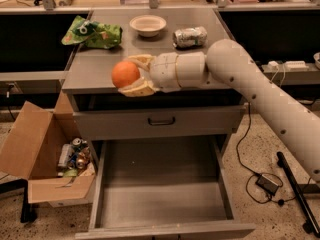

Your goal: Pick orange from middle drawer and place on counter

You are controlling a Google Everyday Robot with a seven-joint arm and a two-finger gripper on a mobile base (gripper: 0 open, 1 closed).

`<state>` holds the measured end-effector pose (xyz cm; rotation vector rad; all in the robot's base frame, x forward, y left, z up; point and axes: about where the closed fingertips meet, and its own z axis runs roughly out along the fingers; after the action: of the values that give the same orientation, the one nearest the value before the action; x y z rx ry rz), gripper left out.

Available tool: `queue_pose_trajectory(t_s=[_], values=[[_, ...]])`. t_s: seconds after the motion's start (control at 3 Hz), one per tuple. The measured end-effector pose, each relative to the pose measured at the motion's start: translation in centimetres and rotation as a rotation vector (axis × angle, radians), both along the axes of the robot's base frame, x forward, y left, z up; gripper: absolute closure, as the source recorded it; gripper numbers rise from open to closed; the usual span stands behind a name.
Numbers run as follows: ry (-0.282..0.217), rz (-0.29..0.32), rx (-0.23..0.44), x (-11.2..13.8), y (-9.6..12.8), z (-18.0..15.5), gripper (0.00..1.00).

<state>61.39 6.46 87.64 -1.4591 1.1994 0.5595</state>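
Observation:
My gripper [131, 75] is shut on the orange [125, 74], a small bright orange ball, and holds it over the front edge of the counter [95, 71], the gray metal cabinet top. My white arm reaches in from the right. Below, the middle drawer [160, 194] stands pulled out, its flat gray floor bare. The shallower drawer [160, 121] with the dark handle above it is closed.
On the counter stand a cream bowl [147, 25], a crushed silver can [190, 36] and a green chip bag [92, 33]. An open cardboard box [45, 159] with cans sits on the floor at left. Cables and a power adapter [268, 183] lie on the floor at right.

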Motion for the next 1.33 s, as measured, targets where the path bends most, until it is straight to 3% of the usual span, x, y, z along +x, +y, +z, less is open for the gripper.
queue_pose_trajectory(t_s=[0.67, 1.33], values=[[0.067, -0.069, 0.044, 10.1, 0.9, 1.1, 1.0], [0.185, -0.135, 0.086, 16.1, 0.9, -0.6, 1.0]])
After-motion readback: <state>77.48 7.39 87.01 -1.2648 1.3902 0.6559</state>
